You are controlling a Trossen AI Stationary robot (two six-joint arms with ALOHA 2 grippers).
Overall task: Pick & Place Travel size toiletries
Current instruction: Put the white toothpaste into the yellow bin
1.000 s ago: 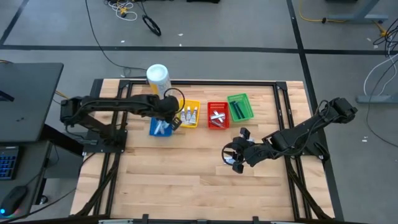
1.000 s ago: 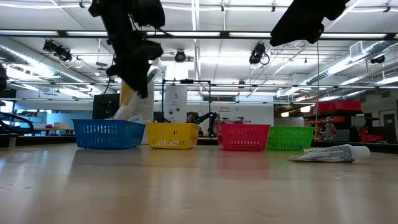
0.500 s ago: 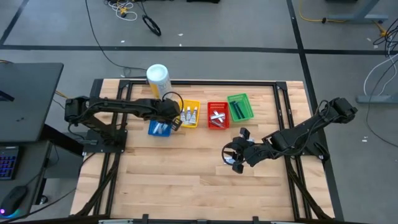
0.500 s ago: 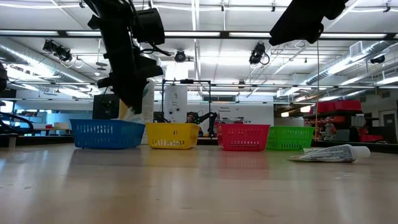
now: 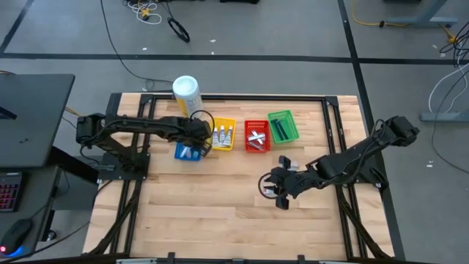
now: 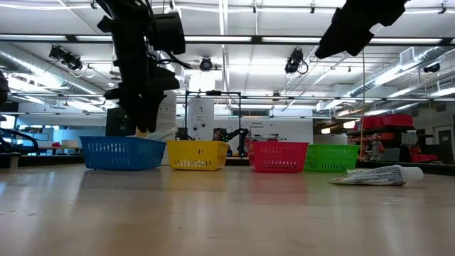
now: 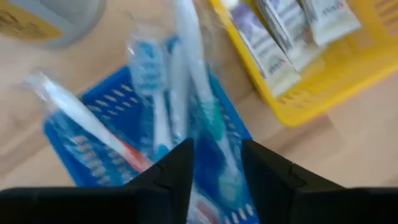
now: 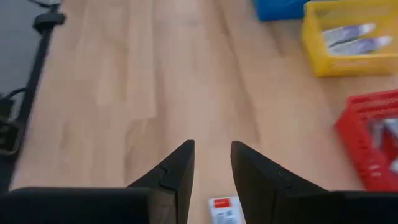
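My left gripper (image 7: 217,149) stands open just above the blue basket (image 5: 189,152), pointing steeply down. Several blue-and-white toothbrushes (image 7: 163,99) lie in that basket, and one shows through the gap between the fingers. My right gripper (image 8: 212,149) hangs open above the table's middle right, well above a small white toothpaste tube (image 6: 377,175). That tube lies flat on the wood, and its end (image 8: 224,208) shows below the fingers. Toothpaste tubes (image 7: 280,37) fill the yellow basket (image 5: 223,135).
A red basket (image 5: 256,136) and a green basket (image 5: 283,126) stand in the same row, to the right of the yellow one. A tall white-and-yellow canister (image 5: 186,94) stands behind the blue basket. Bare wood lies toward the near edge (image 5: 220,220).
My left gripper has sunk toward the blue basket and rolled a little. The white toothbrush that stuck out below it a second ago no longer hangs from it. My right wrist has turned slightly in place.
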